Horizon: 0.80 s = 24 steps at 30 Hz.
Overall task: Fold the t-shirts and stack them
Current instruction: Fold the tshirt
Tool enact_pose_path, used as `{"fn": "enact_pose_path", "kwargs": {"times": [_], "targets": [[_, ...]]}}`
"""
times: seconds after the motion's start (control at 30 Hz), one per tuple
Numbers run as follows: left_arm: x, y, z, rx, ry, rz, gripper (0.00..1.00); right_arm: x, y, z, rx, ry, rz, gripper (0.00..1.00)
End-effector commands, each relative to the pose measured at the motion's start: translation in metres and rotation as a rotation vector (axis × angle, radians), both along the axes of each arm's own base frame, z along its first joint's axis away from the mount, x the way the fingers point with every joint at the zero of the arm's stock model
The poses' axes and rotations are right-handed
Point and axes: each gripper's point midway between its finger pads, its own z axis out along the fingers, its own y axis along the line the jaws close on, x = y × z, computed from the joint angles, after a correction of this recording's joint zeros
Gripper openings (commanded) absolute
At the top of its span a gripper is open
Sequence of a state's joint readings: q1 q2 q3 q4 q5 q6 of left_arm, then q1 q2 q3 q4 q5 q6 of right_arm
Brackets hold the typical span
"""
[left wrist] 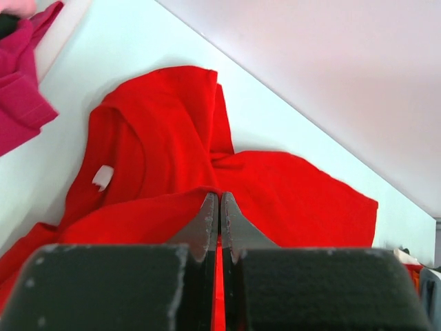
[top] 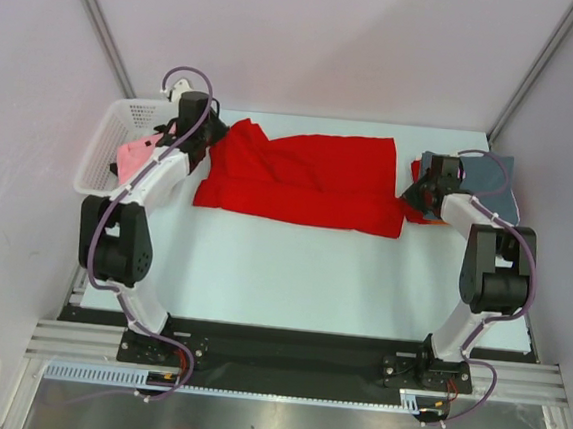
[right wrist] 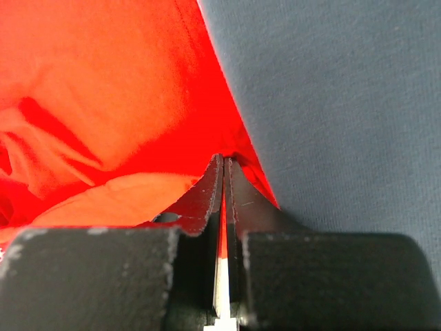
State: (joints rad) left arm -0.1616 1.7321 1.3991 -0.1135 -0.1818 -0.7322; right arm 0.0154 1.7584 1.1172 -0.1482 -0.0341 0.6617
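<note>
A bright red t-shirt lies rumpled and partly folded across the back of the table. My left gripper is at its left edge. In the left wrist view the jaws are shut with red cloth beyond the tips; a white label shows on the shirt. My right gripper is at the shirt's right end, shut with red cloth gathered at its tips. A grey-blue t-shirt lies flat just right of it.
A white lattice basket stands at the back left, with pink t-shirts in it; magenta cloth shows in the left wrist view. Grey walls close in the back and both sides.
</note>
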Motion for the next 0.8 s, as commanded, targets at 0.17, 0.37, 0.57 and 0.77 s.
{"fn": "enact_pose_path", "kwargs": {"times": [0.17,0.37,0.57,0.77], "targets": [[0.052,-0.020,-0.006,-0.035,-0.037,-0.053,0.00,0.026,-0.003,0.014,0.003,-0.073,-0.015,0.00],[0.071,-0.025,-0.010,-0.015,-0.003,-0.068,0.45,0.018,0.004,0.029,-0.045,-0.073,-0.019,0.57],[0.022,-0.031,0.010,0.088,0.025,-0.044,0.87,-0.029,0.018,0.044,-0.040,-0.151,-0.092,0.54],[-0.051,-0.035,0.024,0.009,-0.027,-0.052,0.93,-0.078,0.027,0.031,0.054,-0.211,-0.197,0.42]]}}
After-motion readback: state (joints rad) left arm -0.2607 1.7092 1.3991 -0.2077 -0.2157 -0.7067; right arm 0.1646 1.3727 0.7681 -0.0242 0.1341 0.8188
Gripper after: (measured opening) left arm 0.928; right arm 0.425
